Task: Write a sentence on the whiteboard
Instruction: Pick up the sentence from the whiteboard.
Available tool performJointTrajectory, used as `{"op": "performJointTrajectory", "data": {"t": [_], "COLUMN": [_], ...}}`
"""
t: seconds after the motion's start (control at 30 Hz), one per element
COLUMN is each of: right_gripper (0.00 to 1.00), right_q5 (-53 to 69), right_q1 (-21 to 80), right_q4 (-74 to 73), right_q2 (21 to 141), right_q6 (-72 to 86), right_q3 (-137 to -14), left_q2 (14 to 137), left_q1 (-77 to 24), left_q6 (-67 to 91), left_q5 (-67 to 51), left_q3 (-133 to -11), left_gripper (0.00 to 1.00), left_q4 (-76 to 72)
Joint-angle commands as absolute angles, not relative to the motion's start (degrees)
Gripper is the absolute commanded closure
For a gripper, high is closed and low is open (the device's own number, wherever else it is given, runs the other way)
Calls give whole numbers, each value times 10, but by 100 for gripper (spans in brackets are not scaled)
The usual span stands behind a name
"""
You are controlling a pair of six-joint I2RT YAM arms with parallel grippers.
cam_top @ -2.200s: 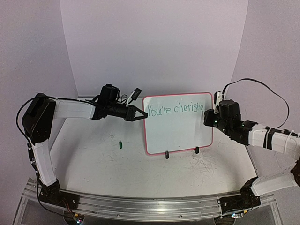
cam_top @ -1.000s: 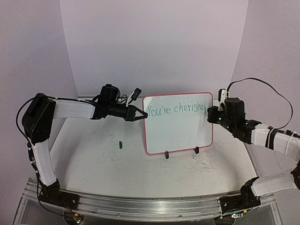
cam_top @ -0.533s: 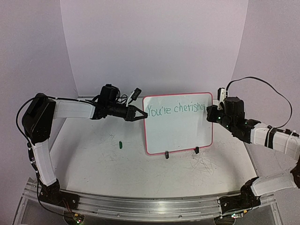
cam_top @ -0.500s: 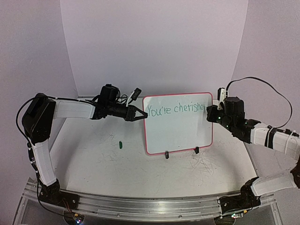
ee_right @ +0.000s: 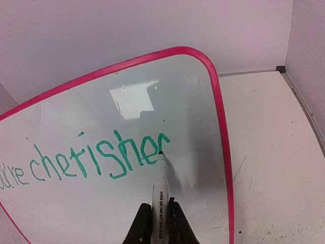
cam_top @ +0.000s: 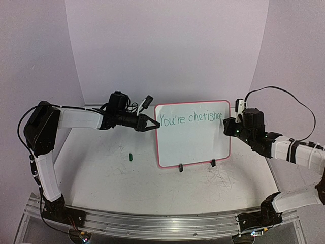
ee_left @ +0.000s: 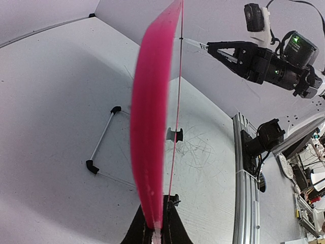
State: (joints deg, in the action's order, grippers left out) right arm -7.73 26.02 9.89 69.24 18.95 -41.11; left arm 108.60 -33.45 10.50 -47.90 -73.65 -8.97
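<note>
You have the whiteboard [cam_top: 193, 134] standing upright on its two black feet [cam_top: 181, 168] a little right of the middle of the surface [cam_top: 96, 178], face towards the arm bases; the left gripper [cam_top: 154, 123] reaches in from 9 o'clock and its jaws are pinched shut on the pink frame at the board's upper left edge, which fills the left wrist view as a pink band [ee_left: 150, 127]; the right gripper [ee_right: 159, 223] comes from 3 o'clock, jaws closed tight on a white marker [ee_right: 159, 185] whose tip touches the board near its top right corner; the sentence [cam_top: 190, 118] runs in green along the top, reading "You're cherishe", with the newest stroke [ee_right: 158, 145] ending at the tip; a small green cap [cam_top: 130, 156] lies at the board's 8 o'clock, well apart; grey scribble marks [cam_top: 219, 178] sit on the surface at its 5 o'clock; a wire stand [ee_left: 101, 147] lies behind the board; nothing stands between marker and board.
</note>
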Motion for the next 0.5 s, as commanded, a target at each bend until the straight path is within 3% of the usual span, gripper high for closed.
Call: {"op": "performJointTrajectory", "data": {"t": [0.0,0.47], "right_gripper": [100,100], "right_q5": [-86,-118], "right_q1": [257,257], "right_q4": [96,93], "right_q2": [683,711], "right_q6": [201,183], "right_q3": [-399,-455], "left_q2": [1074,1073], "left_q1": [-334,-334], "left_q6": [71,71], "left_q5": [-452,-451], "left_q3": [-735,-735], "left_gripper": [100,100], "left_q4": [-81,-81]}}
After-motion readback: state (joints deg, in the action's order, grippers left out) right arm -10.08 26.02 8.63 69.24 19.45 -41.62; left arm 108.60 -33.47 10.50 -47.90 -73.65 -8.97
